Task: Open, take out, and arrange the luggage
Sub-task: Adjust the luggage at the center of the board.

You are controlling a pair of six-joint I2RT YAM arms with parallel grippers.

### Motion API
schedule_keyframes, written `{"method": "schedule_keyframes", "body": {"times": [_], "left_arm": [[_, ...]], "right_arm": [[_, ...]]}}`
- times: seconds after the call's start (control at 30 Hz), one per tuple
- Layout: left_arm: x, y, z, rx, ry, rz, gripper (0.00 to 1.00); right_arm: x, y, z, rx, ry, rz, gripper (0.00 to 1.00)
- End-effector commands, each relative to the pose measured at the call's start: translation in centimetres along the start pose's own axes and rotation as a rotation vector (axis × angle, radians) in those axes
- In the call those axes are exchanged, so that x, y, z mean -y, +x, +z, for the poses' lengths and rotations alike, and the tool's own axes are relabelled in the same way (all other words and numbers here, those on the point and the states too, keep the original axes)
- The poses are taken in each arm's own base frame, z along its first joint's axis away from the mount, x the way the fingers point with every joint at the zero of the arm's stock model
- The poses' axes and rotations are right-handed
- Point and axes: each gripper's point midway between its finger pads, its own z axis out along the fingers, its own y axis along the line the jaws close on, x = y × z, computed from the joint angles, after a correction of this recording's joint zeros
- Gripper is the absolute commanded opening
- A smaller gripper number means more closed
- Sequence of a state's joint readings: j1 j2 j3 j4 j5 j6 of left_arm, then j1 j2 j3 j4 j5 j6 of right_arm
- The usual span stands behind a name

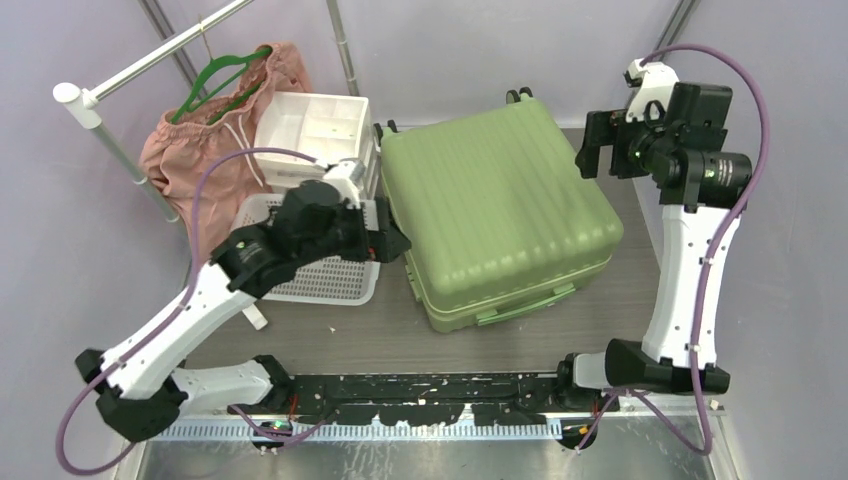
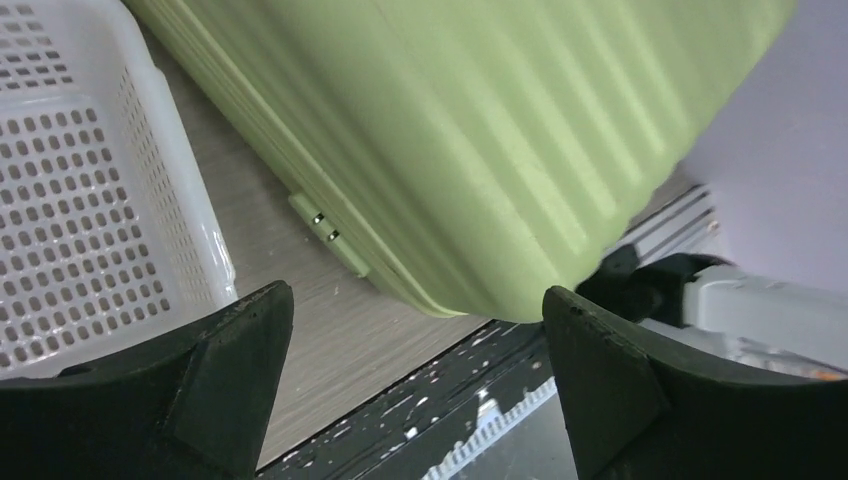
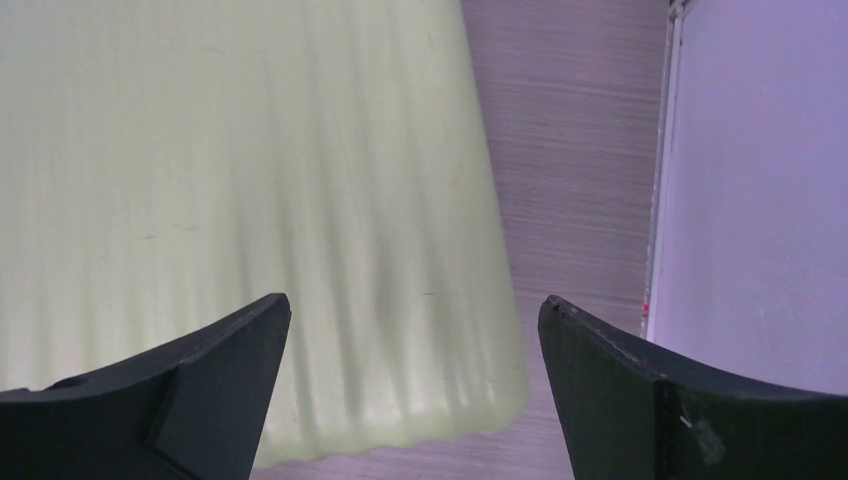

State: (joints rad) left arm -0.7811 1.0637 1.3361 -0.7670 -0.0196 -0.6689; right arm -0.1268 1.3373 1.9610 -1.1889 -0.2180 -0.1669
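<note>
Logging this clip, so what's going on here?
A closed green suitcase lies flat on the table. The left hand, open, sits by its left side next to the basket. The right hand, open, hangs near its far right corner. Neither holds anything, and it is not yet opened.

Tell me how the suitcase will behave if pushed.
The suitcase looks like a hard ribbed shell, so it should stay stiff rather than buckle. It lies flat on the table with its wheels sticking out at the far end, so it would probably slide, not roll or tip. The smooth shell may be slippery to grip.
</note>
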Motion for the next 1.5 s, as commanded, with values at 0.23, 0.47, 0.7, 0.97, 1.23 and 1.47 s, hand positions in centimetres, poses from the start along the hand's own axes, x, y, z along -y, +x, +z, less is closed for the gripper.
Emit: {"method": "schedule_keyframes", "body": {"times": [0.23,0.47,0.7,0.97,1.23,1.47], "left_arm": [[-4.2,-0.6,0.8,0.102,-0.284,0.110,0.68],[-8.6,0.0,3.9,0.057,-0.297,0.005,0.20],[-9.9,1.0,8.5,0.014,-0.244,-0.028,0.13],[-8.7,0.2,13.2,-0.058,-0.200,-0.028,0.13],[-6.0,0.6,17.0,-0.134,-0.076,-0.063,0.13],[-3.3,-0.4,19.2,-0.146,-0.018,-0.028,0.13]], "right_arm": [[10.6,4.7,4.5,-0.196,0.002,0.085,0.84],[12.7,8.9,8.0,-0.293,0.014,0.164,0.37],[10.9,11.7,10.0,-0.363,-0.122,0.225,0.35],[8.7,13.9,9.4,-0.387,-0.195,0.232,0.36],[6.0,15.6,9.3,-0.399,-0.326,0.279,0.36],[4.7,17.1,9.0,-0.417,-0.378,0.275,0.37]]}}
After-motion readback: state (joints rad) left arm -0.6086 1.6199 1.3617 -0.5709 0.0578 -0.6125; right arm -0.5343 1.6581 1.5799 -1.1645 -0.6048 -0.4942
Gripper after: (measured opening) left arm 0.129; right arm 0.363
